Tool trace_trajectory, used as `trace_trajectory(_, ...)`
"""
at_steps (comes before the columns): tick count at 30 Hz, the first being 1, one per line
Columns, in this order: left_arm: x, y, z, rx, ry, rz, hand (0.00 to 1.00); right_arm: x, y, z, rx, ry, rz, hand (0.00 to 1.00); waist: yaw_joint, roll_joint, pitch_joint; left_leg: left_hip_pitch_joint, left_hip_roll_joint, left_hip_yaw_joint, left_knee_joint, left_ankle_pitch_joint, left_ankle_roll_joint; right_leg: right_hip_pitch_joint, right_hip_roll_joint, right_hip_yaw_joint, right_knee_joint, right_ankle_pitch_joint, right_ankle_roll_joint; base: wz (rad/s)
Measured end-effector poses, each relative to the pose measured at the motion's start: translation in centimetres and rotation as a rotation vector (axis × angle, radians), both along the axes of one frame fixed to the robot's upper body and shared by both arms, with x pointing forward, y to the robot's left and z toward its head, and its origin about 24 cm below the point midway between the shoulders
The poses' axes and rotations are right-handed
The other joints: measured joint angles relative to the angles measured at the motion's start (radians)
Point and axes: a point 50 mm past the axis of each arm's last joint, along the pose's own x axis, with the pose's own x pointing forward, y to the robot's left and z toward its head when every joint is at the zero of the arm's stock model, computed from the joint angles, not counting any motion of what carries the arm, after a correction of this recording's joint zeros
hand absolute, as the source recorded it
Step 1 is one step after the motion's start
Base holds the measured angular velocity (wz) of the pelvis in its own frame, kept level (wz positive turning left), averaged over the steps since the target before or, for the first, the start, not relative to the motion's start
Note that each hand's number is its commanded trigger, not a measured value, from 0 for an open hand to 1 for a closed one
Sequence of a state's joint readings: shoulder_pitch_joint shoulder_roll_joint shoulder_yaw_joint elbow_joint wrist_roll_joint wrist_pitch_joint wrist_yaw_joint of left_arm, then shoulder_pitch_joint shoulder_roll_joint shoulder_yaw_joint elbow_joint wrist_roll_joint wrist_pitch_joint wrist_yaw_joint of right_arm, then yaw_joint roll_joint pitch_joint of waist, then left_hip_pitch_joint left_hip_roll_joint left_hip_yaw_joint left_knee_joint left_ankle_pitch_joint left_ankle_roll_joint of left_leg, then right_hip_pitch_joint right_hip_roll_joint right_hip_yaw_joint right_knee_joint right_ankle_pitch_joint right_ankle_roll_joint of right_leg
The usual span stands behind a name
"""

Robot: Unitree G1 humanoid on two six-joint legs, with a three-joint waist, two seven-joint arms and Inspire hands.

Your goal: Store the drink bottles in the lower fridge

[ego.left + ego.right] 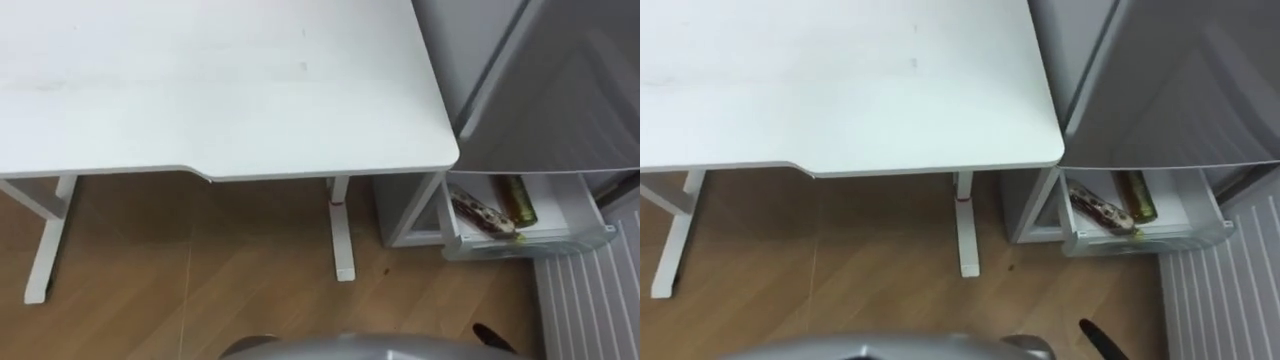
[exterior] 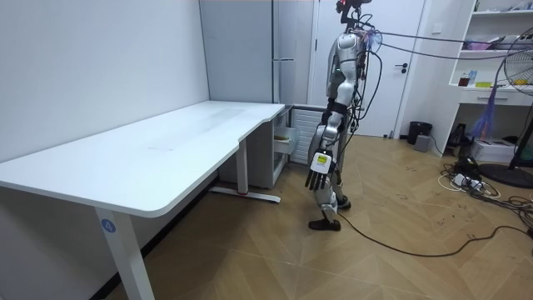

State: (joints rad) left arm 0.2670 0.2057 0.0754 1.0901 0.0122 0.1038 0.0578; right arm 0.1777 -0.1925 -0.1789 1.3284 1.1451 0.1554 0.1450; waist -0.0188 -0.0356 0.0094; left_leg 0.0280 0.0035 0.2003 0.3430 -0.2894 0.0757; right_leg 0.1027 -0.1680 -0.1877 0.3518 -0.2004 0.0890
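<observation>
Wide white counter (image 1: 220, 90) ahead, fridge (image 1: 560, 90) just past its right edge, lower drawer (image 1: 530, 243) pulled out beyond the near right corner with two drinks (image 1: 518, 200) lying side by side inside. By the hip, left hand (image 2: 321, 171) hanging, fingers straight, holding nothing. Probably best now: turn square to the drawer, press flat on its front rim, ease it home evenly without jolting the drinks.

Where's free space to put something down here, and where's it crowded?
The white desk top is bare right up to the fridge. The open drawer is crowded at its left, where a brown bottle and a patterned bottle lie; a bare strip runs by its right wall.
</observation>
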Motion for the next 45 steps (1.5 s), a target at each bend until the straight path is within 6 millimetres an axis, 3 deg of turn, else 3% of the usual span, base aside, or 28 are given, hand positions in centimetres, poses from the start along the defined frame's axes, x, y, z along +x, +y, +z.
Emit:
trace_trajectory(3,-0.2,-0.1,0.0,-0.003,0.005,0.002,0.0,0.1,0.2,-0.1,0.004,0.002,0.016,0.0,0.0,-0.001,0.0007,-0.001,0.001,0.013,-0.006,0.0,-0.001,0.025,0.007,-0.002,-0.068,0.01,0.013,-0.19)
trace_trajectory(8,0.1,-0.2,-0.1,-0.006,0.003,-0.009,0.0,1.1,0.3,-0.1,0.004,-0.014,0.036,0.0,-0.003,0.002,-0.0007,-0.026,0.005,0.018,0.004,0.0,-0.008,0.022,0.019,-0.011,-0.105,0.018,0.019,-0.05)
trace_trajectory(9,0.4,-0.4,-0.1,-0.01,-0.002,-0.024,0.0,1.6,0.3,-0.1,0.005,-0.022,0.047,0.0,-0.004,0.013,-0.0069,-0.044,0.009,0.016,0.013,-0.001,-0.01,0.013,0.024,-0.008,-0.113,0.019,0.018,0.0)
trace_trajectory(10,0.8,-0.4,-0.1,-0.012,-0.009,-0.028,0.0,1.9,0.4,-0.1,0.006,-0.027,0.052,0.0,-0.004,0.014,-0.0075,-0.054,0.011,0.015,0.018,-0.001,-0.01,0.008,0.026,-0.007,-0.117,0.021,0.018,0.0)
trace_trajectory(13,1.3,-0.7,-0.3,-0.014,-0.011,-0.043,0.0,4.0,0.5,-0.1,0.008,-0.076,0.016,0.0,0.0,0.02,-0.0079,-0.093,0.021,0.014,0.034,0.002,-0.015,-0.019,0.035,-0.011,-0.129,0.029,0.017,-0.02)
trace_trajectory(19,4.6,-1.7,-0.4,-0.017,-0.064,-0.111,0.0,9.0,0.4,0.5,0.001,-0.173,-0.025,0.0,-0.004,0.052,-0.0087,-0.224,0.022,-0.011,0.071,0.022,-0.009,-0.132,0.034,-0.033,-0.102,0.029,0.017,0.1)
trace_trajectory(23,5.5,-1.9,-0.4,-0.02,-0.099,-0.135,0.0,12.2,0.2,1.3,-0.003,-0.234,-0.081,0.0,0.0,0.084,0.0021,-0.311,0.022,-0.009,0.081,0.047,-0.004,-0.249,0.025,-0.032,-0.041,0.024,0.011,-0.01)
trace_trajectory(25,5.6,-1.9,-0.4,-0.022,-0.106,-0.134,0.0,13.4,-0.1,1.7,-0.011,-0.267,-0.111,0.0,0.003,0.093,0.004,-0.366,0.023,-0.007,0.107,0.052,-0.002,-0.318,0.018,-0.024,0.013,0.008,0.004,-0.04)
trace_trajectory(26,5.5,-1.9,-0.4,-0.023,-0.101,-0.141,0.0,14.3,-0.2,2.0,-0.009,-0.295,-0.143,0.0,0.016,0.094,0.009,-0.404,0.023,-0.002,0.132,0.051,-0.002,-0.373,0.011,-0.003,0.069,-0.013,0.003,-0.14)
trace_trajectory(29,5.2,-1.9,-0.5,-0.025,-0.087,-0.129,0.0,16.3,-1.5,3.1,-0.027,-0.365,-0.233,0.0,0.024,0.089,0.0169,-0.511,0.021,0.005,0.201,0.049,-0.001,-0.519,-0.015,0.003,0.212,-0.06,-0.006,-0.06)
trace_trajectory(33,5.2,-1.4,-0.4,-0.012,-0.1,-0.074,0.0,19.3,-3.9,5.3,-0.088,-0.448,-0.351,0.0,0.046,0.079,0.0223,-0.71,0.047,0.003,0.393,0.001,-0.008,-0.724,-0.025,0.042,0.435,-0.157,-0.024,0.02)
trace_trajectory(36,5.7,-1.1,-0.3,-0.003,-0.105,-0.073,0.0,21.0,-5.5,7.0,-0.141,-0.512,-0.382,0.0,0.05,0.067,0.0225,-0.816,0.054,-0.008,0.483,-0.005,-0.02,-0.843,-0.033,0.047,0.554,-0.203,-0.035,0.15)
trace_trajectory(39,6.0,-0.6,-0.1,0.011,-0.11,-0.09,0.0,21.7,-6.7,8.1,-0.165,-0.537,-0.422,0.0,0.046,0.047,0.0161,-0.915,0.056,-0.023,0.549,-0.001,-0.027,-0.938,-0.052,0.037,0.644,-0.232,-0.063,0.2)
trace_trajectory(42,6.6,-0.3,0.1,0.019,-0.124,-0.083,0.0,22.6,-8.2,9.5,-0.206,-0.562,-0.449,0.0,0.045,0.032,0.017,-1.021,0.064,-0.034,0.619,-0.001,-0.028,-1.037,-0.065,0.025,0.72,-0.244,-0.084,0.12)
trace_trajectory(45,7.5,0.3,0.4,0.035,-0.146,-0.089,0.0,23.6,-9.0,10.8,-0.228,-0.591,-0.473,0.0,0.044,0.024,0.0168,-1.096,0.073,-0.039,0.664,-0.003,-0.026,-1.112,-0.06,0.032,0.767,-0.247,-0.087,0.0)
